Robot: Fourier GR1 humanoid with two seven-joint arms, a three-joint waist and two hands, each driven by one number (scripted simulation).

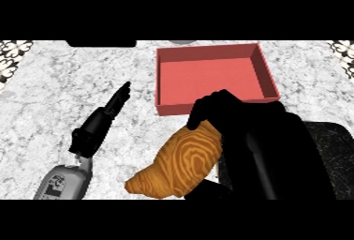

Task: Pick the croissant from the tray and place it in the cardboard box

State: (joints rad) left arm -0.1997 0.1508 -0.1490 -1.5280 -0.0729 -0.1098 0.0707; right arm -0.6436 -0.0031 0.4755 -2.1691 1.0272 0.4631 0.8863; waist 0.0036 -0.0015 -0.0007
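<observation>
A large golden-brown croissant (180,164) hangs over the counter, just in front of the red box (269,77). My right hand (242,126) is curled round its right side, fingers hooked over the croissant's top end. The hand and forearm hide most of the dark tray (337,154) at the right. The box is open-topped, with nothing inside, and sits at the back centre-right. My left hand (104,119) shows at the left with fingers straight, pointing away over the marble counter, holding nothing.
The marble counter (62,89) stretches to the left and back. A dark object (102,43) lies at the back edge, left of the box. Patterned tiles (14,51) show in the far corners.
</observation>
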